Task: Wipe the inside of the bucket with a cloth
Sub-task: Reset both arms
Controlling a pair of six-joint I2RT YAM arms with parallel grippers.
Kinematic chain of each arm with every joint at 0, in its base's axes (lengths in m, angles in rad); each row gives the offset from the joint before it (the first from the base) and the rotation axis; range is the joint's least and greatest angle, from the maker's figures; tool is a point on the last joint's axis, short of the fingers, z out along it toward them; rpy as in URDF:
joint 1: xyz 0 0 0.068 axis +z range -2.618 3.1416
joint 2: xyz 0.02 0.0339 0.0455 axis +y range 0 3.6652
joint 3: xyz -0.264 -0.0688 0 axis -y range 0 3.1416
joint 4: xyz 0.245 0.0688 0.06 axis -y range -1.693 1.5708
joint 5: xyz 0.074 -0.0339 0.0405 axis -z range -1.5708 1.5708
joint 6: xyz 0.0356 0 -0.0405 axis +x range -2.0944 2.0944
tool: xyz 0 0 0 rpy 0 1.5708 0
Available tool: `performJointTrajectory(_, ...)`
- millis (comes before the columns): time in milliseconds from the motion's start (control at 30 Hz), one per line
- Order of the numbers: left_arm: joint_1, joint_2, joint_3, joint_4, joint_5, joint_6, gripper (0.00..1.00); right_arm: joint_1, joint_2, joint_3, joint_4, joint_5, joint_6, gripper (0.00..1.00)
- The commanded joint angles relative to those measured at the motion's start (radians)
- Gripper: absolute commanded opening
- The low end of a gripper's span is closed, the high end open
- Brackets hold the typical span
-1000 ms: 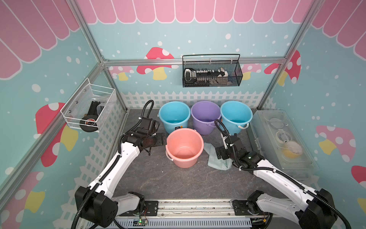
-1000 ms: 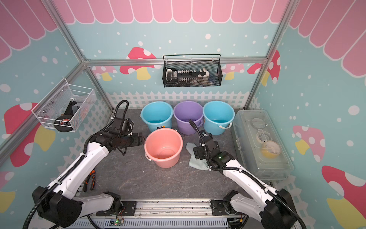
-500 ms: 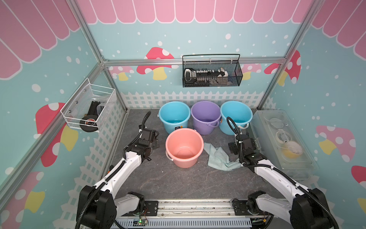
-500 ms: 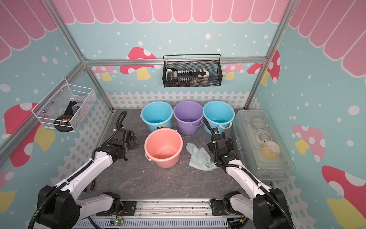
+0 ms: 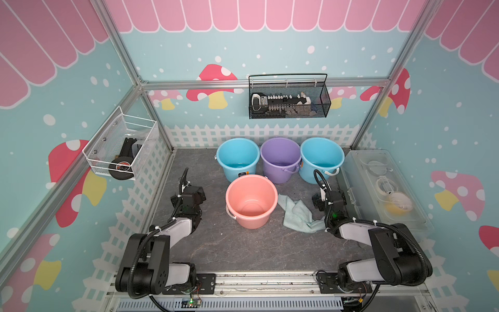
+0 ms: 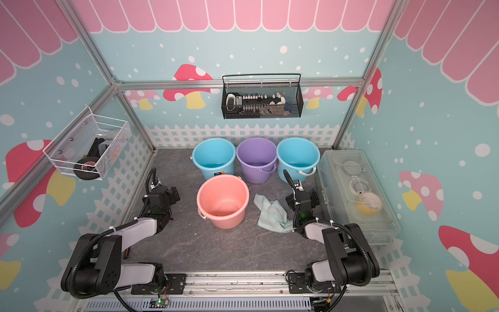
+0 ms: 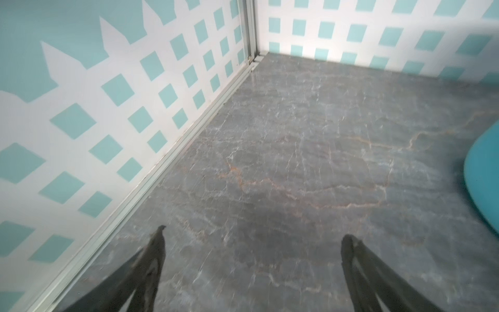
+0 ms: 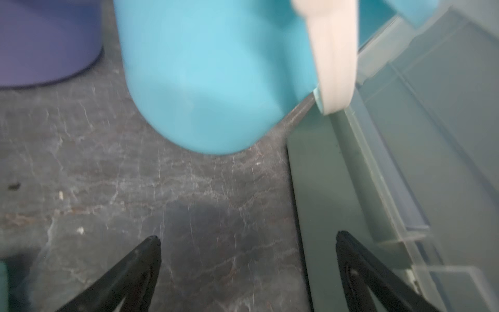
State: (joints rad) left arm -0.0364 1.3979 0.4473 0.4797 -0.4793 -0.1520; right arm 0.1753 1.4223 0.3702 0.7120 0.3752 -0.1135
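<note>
Nearest you, left jaws and right jaws stand spread, empty. Beyond, the crumpled pale mint-green fabric cloth point(image 5: 297, 214) lies on the grey tabletop point(image 5: 243, 248) beside the salmon-pink plastic bucket point(image 5: 251, 201), one corner hidden by the right arm point(image 5: 351, 229).

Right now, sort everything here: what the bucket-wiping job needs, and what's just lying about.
Job: cloth, pink bucket beside it, probably.
Lying about: left blue bucket, purple bucket, right blue bucket, clear box, black mesh basket, white wire basket.
</note>
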Motion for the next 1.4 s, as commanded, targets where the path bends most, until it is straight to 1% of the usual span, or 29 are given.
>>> performJointTrajectory(0, 0.002, 0.072, 0.001, 0.236, 0.109, 0.032, 0.98, -0.027, 0.016, -0.017, 0.154, -0.073, 0.043, 0.98)
performJointTrajectory(33, 0.000, 0.084, 0.019, 0.211, 0.148, 0.048, 0.96, -0.039, 0.016, -0.023, 0.162, -0.095, 0.048, 0.98)
performJointTrajectory(67, 0.000, 0.099, 0.009, 0.252, 0.168, 0.064, 0.95, -0.048, 0.017, -0.034, 0.185, -0.104, 0.054, 0.98)
performJointTrajectory(100, 0.001, 0.089, -0.002, 0.251, 0.196, 0.059, 0.95, -0.057, 0.018, -0.045, 0.203, -0.121, 0.060, 0.98)
performJointTrajectory(133, 0.001, 0.091, -0.028, 0.295, 0.194, 0.054, 0.95, -0.070, 0.023, -0.058, 0.229, -0.149, 0.065, 0.98)
performJointTrajectory(200, 0.002, 0.142, -0.091, 0.475, 0.187, 0.064, 0.96, -0.091, 0.051, -0.078, 0.284, -0.208, 0.067, 0.98)
performJointTrajectory(233, 0.000, 0.134, -0.094, 0.478, 0.198, 0.066, 0.97, -0.099, 0.080, -0.088, 0.327, -0.234, 0.062, 0.98)
performJointTrajectory(267, 0.000, 0.114, -0.073, 0.394, 0.205, 0.059, 0.97, -0.101, 0.113, -0.096, 0.394, -0.231, 0.062, 0.98)
performJointTrajectory(300, 0.000, 0.126, -0.060, 0.388, 0.196, 0.063, 0.97, -0.100, 0.104, -0.085, 0.352, -0.219, 0.069, 0.98)
performJointTrajectory(333, -0.011, 0.142, -0.069, 0.434, 0.176, 0.078, 0.98, -0.101, 0.080, -0.055, 0.259, -0.215, 0.074, 0.98)
performJointTrajectory(400, -0.014, 0.123, -0.055, 0.375, 0.174, 0.070, 0.99, -0.115, 0.109, -0.050, 0.298, -0.228, 0.086, 0.98)
performJointTrajectory(433, -0.014, 0.133, -0.061, 0.406, 0.171, 0.073, 0.99, -0.117, 0.093, -0.039, 0.245, -0.222, 0.091, 0.98)
performJointTrajectory(467, -0.016, 0.139, -0.063, 0.420, 0.166, 0.078, 0.99, -0.118, 0.092, -0.033, 0.234, -0.213, 0.099, 0.99)
performJointTrajectory(500, -0.017, 0.132, -0.060, 0.402, 0.166, 0.074, 0.99, -0.119, 0.103, -0.038, 0.267, -0.194, 0.106, 0.99)
performJointTrajectory(567, -0.018, 0.133, -0.060, 0.406, 0.166, 0.075, 0.99, -0.119, 0.092, -0.027, 0.224, -0.159, 0.118, 0.99)
performJointTrajectory(633, -0.019, 0.133, -0.061, 0.406, 0.165, 0.075, 0.99, -0.119, 0.102, -0.037, 0.261, -0.160, 0.117, 0.99)
performJointTrajectory(700, -0.020, 0.131, -0.059, 0.398, 0.165, 0.074, 0.99, -0.119, 0.096, -0.025, 0.226, -0.162, 0.121, 0.99)
performJointTrajectory(1367, -0.013, 0.134, -0.057, 0.398, 0.176, 0.074, 0.99, -0.120, 0.099, -0.027, 0.232, -0.162, 0.120, 0.99)
